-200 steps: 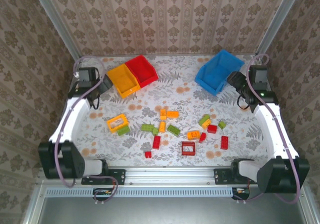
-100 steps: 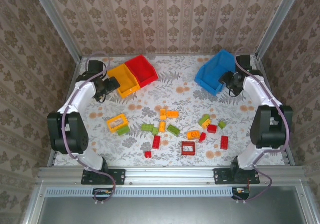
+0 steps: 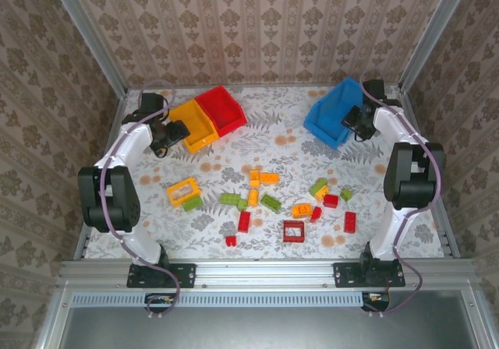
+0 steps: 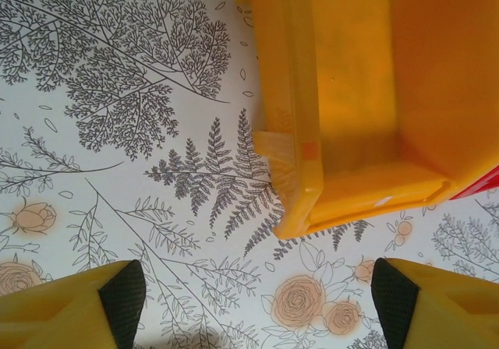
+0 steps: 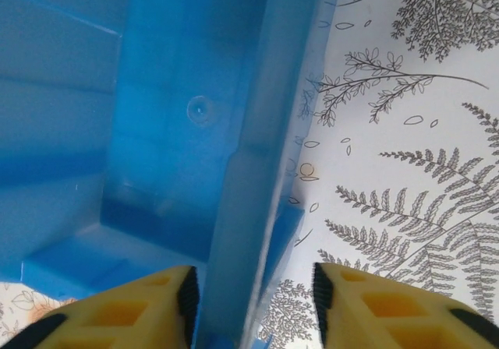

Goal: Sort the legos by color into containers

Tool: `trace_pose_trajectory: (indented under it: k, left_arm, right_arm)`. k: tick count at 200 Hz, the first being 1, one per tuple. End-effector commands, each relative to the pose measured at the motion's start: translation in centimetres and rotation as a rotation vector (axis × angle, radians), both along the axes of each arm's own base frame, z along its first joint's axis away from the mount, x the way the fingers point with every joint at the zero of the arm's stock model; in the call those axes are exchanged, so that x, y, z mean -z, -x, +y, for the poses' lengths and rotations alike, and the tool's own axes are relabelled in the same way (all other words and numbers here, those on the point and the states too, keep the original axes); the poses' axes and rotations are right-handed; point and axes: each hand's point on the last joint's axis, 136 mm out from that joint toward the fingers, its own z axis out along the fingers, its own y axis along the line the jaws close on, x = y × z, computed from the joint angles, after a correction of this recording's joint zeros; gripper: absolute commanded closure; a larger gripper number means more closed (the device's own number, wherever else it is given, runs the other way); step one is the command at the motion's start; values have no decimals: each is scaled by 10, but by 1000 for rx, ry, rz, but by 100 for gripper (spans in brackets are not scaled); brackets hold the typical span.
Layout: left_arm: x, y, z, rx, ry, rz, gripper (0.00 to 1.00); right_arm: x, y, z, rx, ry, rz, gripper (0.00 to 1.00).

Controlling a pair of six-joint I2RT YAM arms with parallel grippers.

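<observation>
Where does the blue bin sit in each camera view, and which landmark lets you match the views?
Top external: blue bin at the table's far right, beside the right gripper.
Right wrist: blue bin takes the left half, its wall between the fingers.
Left wrist: faces the orange-yellow bin instead.
Shared landmark: the fern-printed table cover.

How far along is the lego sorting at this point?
Done: nothing visible. The orange-yellow bin, red bin and blue bin look empty. In hand: no brick. The right gripper has its open jaws straddling the blue bin's side wall, and the left gripper hangs open near the orange-yellow bin's corner. Left: all the legos, scattered on the table, need sorting.
</observation>
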Motion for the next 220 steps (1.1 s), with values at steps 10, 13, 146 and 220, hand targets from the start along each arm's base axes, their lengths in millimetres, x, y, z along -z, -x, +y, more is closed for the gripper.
trace_pose_trajectory:
  k: [10, 13, 146, 220]
  left_arm:
    - [-4, -13, -2, 58, -18, -10, 25]
    - [-4, -15, -2, 59, -23, -11, 25]
    - [45, -69, 0, 231, -141, 90, 78]
    - [42, -44, -27, 392, -214, 93, 100]
  right_arm:
    - [3, 1, -10, -21, 60, 41, 65]
    - [3, 1, -10, -23, 66, 43, 66]
    - [-34, 39, 19, -258, 285, 50, 97]
    - [-36, 58, 60, -392, 295, 32, 100]
